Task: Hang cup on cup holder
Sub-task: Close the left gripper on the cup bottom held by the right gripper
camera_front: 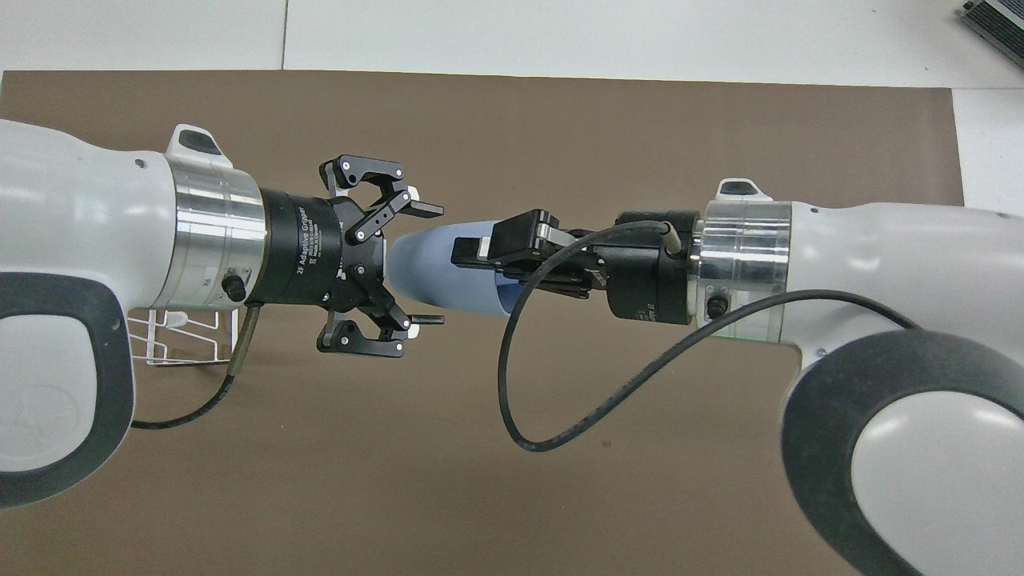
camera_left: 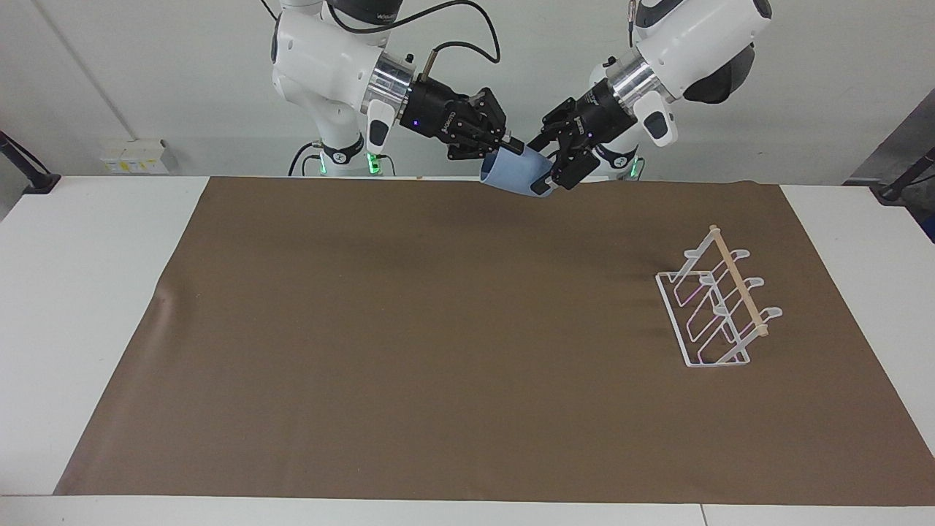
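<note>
Light-blue cup (camera_front: pixel 436 268) in mid-air handover
Plain, matte, tapering tumbler: right gripper (camera_front: pixel 480 252) pinches its rim; left gripper (camera_front: pixel 424 264), fingers spread, straddles its base. White wire cup holder (camera_left: pixel 719 307) stands well apart.

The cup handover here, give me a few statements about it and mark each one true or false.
1. The right gripper is shut on the cup at its rim. True.
2. The left gripper is shut on the cup's base. False: its jaws are open around the base.
3. The cup holder stands toward the left arm's end of the table. True.
4. The cup hangs on a prong. False: it is held in the air on its side.
5. The cup holder has a wooden dowel on top. True.
</note>
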Robot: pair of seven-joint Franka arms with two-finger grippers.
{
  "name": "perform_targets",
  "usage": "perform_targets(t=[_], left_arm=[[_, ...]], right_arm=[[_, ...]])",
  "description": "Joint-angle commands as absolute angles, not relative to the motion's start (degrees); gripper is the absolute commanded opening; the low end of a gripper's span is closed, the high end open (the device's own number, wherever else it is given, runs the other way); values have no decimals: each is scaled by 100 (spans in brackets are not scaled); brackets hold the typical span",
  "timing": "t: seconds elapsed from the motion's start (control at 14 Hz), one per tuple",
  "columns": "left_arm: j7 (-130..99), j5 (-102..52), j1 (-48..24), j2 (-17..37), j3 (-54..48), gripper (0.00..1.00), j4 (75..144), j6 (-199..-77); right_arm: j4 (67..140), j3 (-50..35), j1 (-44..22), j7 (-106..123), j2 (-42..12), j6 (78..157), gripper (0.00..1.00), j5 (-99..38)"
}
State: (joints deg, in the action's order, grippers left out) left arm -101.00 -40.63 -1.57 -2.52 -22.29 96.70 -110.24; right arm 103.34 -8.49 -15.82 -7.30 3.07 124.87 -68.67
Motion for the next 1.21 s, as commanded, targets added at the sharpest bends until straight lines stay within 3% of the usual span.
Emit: perform_targets(t=[0.0, 0.28, 0.43, 0.5, 0.64, 1.14], left_arm=[[-10028, -4140, -167, -562, -2180, 100, 10159, -11302], [-9967, -4131, -141, -545, -2180, 100, 10143, -11434], [-9993, -4131, -141, -519, -2180, 87, 10081, -11452], [-10028, -4122, -141, -519, -2180, 65, 10072, -11452], [-10028, -4104, -184, -527, -2180, 0, 10090, -11443], [-10037, -4096, -106, -536, -2171, 0, 10107, -11435]], right_arm=[[10441, -861, -1564, -791, 413, 12568, 0, -7040], [10441, -861, -1564, -791, 413, 12560, 0, -7040], [10441, -861, -1564, -791, 413, 12560, 0, -7040], [10441, -861, -1564, -800, 413, 12560, 0, -7040], [10441, -861, -1564, -800, 413, 12560, 0, -7040], [10441, -861, -1564, -861, 413, 12560, 0, -7031]])
